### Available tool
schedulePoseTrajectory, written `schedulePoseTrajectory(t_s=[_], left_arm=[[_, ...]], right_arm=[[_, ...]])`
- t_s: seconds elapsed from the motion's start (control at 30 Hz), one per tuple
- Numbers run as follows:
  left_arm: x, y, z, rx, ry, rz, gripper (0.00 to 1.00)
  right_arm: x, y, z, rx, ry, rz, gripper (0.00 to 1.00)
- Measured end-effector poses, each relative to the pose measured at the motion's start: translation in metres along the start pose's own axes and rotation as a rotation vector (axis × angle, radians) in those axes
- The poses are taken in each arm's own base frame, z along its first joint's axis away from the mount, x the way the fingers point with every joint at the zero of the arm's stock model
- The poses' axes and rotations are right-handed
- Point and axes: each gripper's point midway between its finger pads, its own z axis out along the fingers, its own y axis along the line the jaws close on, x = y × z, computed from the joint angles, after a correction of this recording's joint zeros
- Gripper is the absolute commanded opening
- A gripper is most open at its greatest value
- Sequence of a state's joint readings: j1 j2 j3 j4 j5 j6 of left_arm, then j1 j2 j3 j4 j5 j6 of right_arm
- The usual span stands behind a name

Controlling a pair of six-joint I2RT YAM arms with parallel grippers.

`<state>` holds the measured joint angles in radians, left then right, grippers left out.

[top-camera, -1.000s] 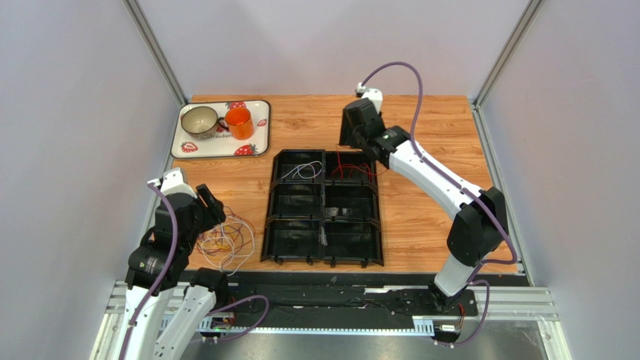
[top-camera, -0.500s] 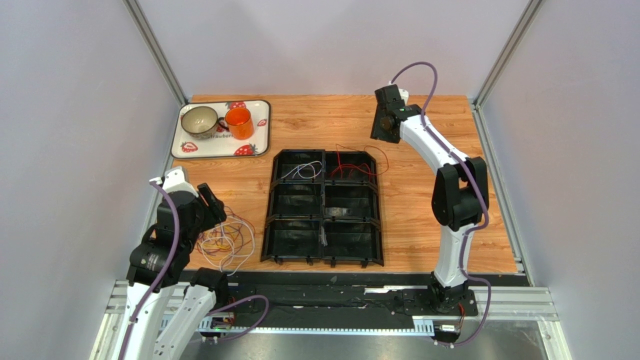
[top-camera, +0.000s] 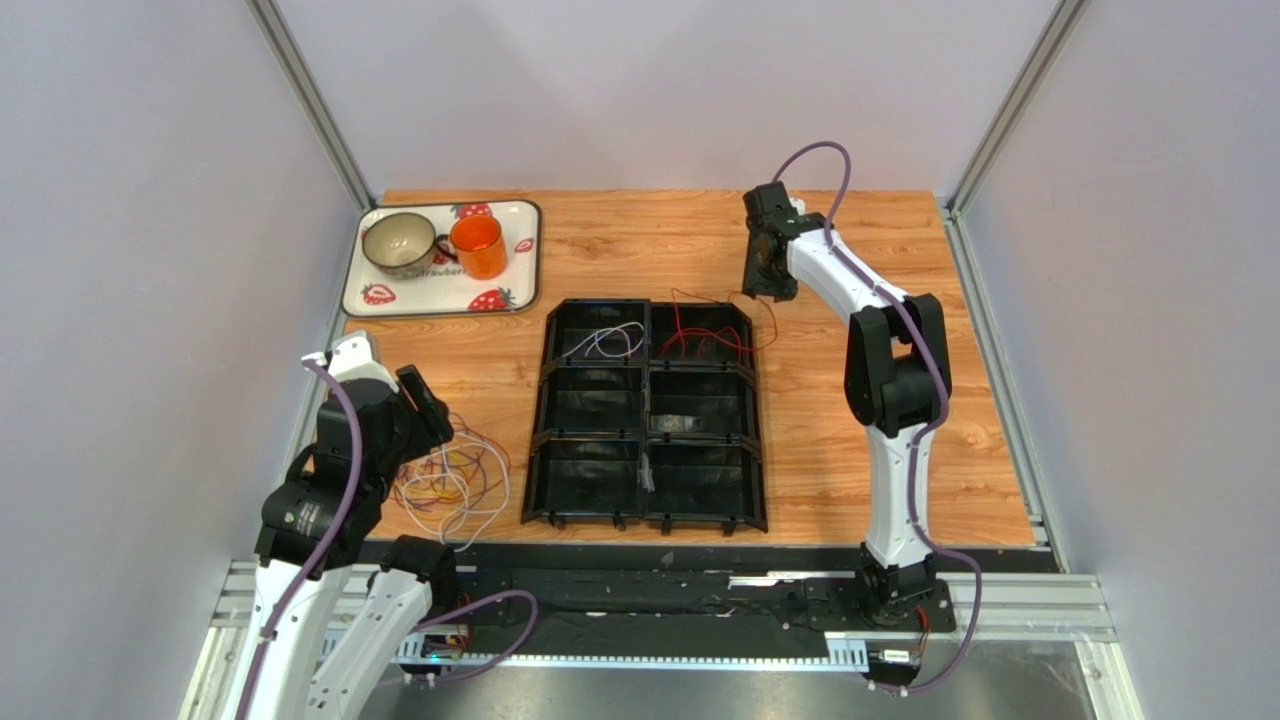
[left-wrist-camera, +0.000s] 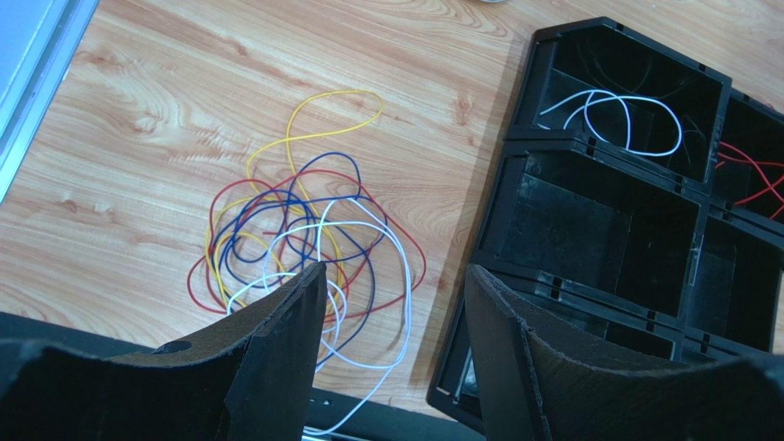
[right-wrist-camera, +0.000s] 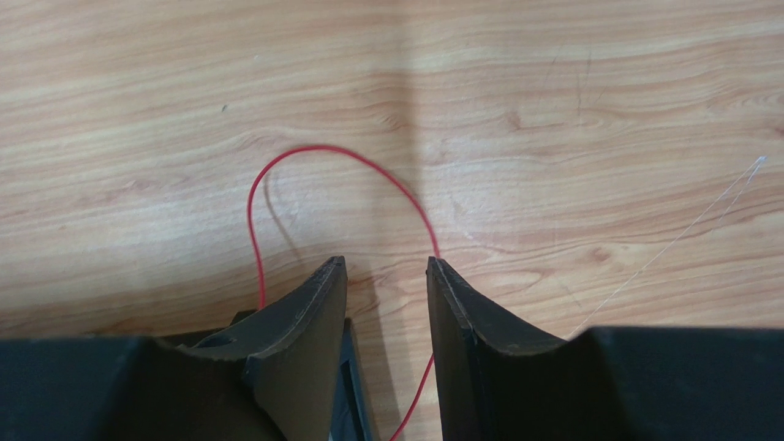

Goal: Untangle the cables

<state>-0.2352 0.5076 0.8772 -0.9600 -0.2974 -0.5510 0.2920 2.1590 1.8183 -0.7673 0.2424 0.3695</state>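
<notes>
At the near left of the table [left-wrist-camera: 138,119], the left claw [left-wrist-camera: 394,271] is being held open and empty directly over the tangle of cables [left-wrist-camera: 304,230], its loops lying slightly to the claw's left, a yellow loop [left-wrist-camera: 345,92] reaching farthest out. Beside it, a white cable [left-wrist-camera: 612,101] is being housed in the black compartment tray [left-wrist-camera: 603,152]. Farthest back, the right claw [right-wrist-camera: 386,264] is being held open over a red cable [right-wrist-camera: 317,147], well apart from the tangle; the left arm [top-camera: 323,495] is judged nearer.

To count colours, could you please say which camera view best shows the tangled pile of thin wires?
Left wrist: the tangled pile of thin red, blue, yellow and white wires lies close, loops traceable. Top external shows it tiny; right wrist misses it.
</notes>
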Motion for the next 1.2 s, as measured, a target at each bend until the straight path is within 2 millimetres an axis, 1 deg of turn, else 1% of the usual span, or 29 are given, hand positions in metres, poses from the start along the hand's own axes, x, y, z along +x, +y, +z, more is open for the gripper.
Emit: schedulePoseTrajectory(t_s=[0.17, 0.3, 0.4, 0.5, 0.67, 0.73, 0.9, 0.93, 1.0, 1.1, 1.13, 1.2], left_arm=[[0.001, 0.0, 0.002, -0.006, 0.01, 0.003, 0.65], [0.001, 0.0, 0.002, -0.009, 0.01, 0.003, 0.65], [0.001, 0.001, 0.002, -0.012, 0.009, 0.004, 0.65], [0.0, 0.002, 0.002, -0.015, 0.007, 0.004, 0.65], [0.0, 0.002, 0.003, -0.022, 0.005, 0.004, 0.65], [0.0, 0.003, 0.003, -0.025, 0.006, 0.005, 0.65], [0.0, 0.003, 0.004, -0.027, 0.009, 0.006, 0.64], [0.0, 0.003, 0.004, -0.028, 0.01, 0.006, 0.64], [0.001, 0.003, 0.004, -0.029, 0.012, 0.006, 0.64], [0.001, 0.003, 0.005, -0.029, 0.012, 0.007, 0.64], [0.001, 0.003, 0.005, -0.029, 0.012, 0.007, 0.64], [0.001, 0.003, 0.005, -0.03, 0.013, 0.007, 0.64]], right_arm=[[-0.002, -0.005, 0.016, 0.012, 0.013, -0.001, 0.42], [0.003, -0.01, 0.028, 0.014, 0.04, 0.001, 0.41], [0.007, -0.01, 0.036, 0.009, 0.058, 0.002, 0.4], [0.011, -0.009, 0.04, 0.002, 0.072, -0.001, 0.39], [0.012, -0.008, 0.041, -0.006, 0.077, -0.003, 0.36], [0.013, -0.009, 0.041, -0.005, 0.081, -0.002, 0.32], [0.019, -0.01, 0.044, -0.012, 0.096, -0.002, 0.27], [0.019, -0.01, 0.044, -0.015, 0.094, 0.0, 0.24], [0.019, -0.011, 0.045, -0.017, 0.089, 0.002, 0.22], [0.019, -0.013, 0.045, -0.019, 0.084, 0.004, 0.15], [0.019, -0.014, 0.045, -0.019, 0.083, 0.005, 0.11], [0.019, -0.015, 0.045, -0.021, 0.083, 0.005, 0.07]])
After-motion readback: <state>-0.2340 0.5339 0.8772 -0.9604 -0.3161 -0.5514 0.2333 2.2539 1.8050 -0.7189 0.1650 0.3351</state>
